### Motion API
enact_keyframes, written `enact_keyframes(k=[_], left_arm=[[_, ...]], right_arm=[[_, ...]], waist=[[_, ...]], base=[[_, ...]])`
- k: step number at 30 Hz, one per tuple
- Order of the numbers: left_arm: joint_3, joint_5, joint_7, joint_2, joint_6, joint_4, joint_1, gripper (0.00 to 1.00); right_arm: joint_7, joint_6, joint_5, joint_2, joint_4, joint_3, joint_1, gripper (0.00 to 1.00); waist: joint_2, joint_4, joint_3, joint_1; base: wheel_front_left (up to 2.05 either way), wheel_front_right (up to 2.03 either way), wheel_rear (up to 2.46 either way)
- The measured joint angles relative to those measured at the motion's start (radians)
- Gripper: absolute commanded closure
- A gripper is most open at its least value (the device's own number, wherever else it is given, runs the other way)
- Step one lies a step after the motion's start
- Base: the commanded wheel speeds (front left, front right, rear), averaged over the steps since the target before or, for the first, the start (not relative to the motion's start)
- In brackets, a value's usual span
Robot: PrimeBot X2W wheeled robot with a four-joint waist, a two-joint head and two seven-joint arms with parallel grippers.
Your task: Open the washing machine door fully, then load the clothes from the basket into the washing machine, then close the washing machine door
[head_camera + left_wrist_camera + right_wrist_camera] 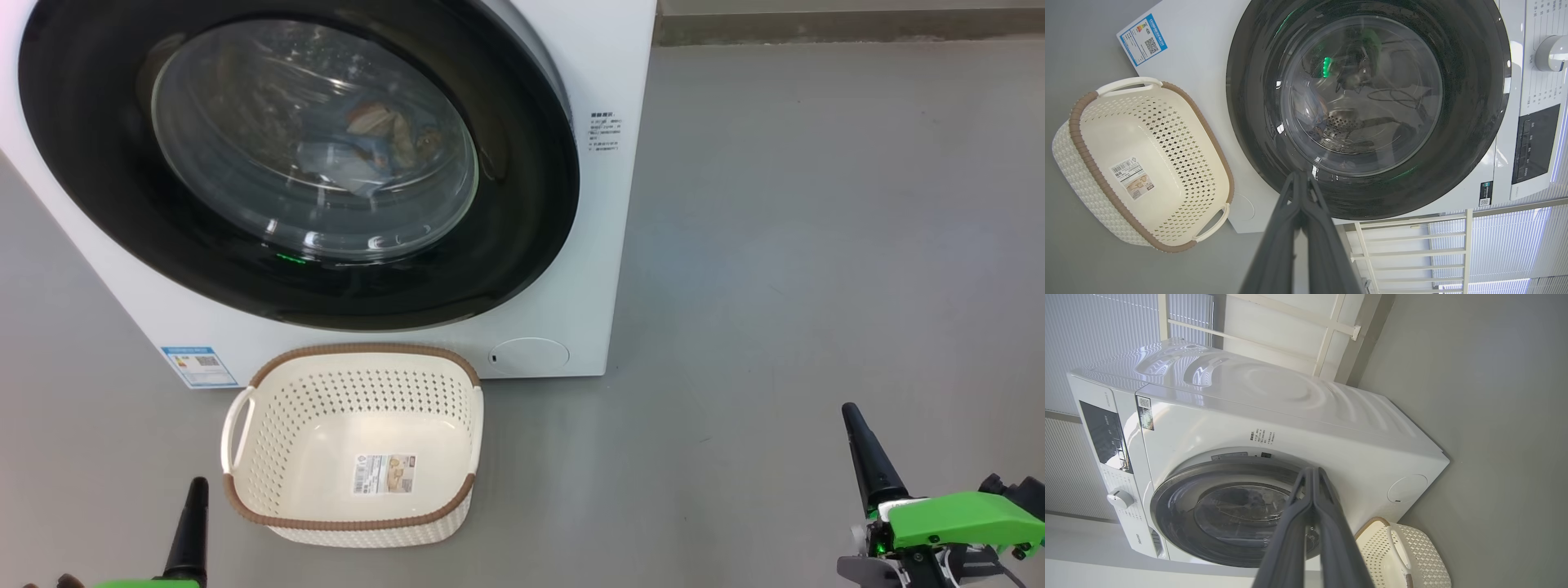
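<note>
Your left fingers (pixel 1282 237) and right fingers (pixel 1290 539) were pinched together, empty. The washing machine door (pixel 522 204) looked closed on the clothes (pixel 367 131); if unlatched, it could've swung into the basket (pixel 359 349).

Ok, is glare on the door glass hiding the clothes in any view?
Head view: bright streaks cross the washing machine door, but the clothes show through. Left wrist view: green and dark reflections cover the glass. Right wrist view: window dim, contents unclear.
</note>
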Motion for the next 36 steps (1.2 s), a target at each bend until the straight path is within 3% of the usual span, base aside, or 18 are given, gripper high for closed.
enact_keyframes(k=[23, 36], left_arm=[[0.02, -0.23, 0.061, -0.022, 0.0, -0.014, -0.012, 1.0], [0.022, -0.235, 0.061, -0.022, 0.0, -0.018, -0.02, 1.0]], right_arm=[[0.069, 0.0, 0.195, 0.033, -0.037, -0.049, 0.02, 1.0], [0.069, 0.0, 0.21, 0.035, -0.038, -0.059, 0.02, 1.0]], waist=[[0.0, 0.01, -0.016, 0.0], [-0.0001, 0.01, -0.016, 0.0]], base=[[0.0, 0.0, 0.0], [0.0, 0.0, 0.0]])
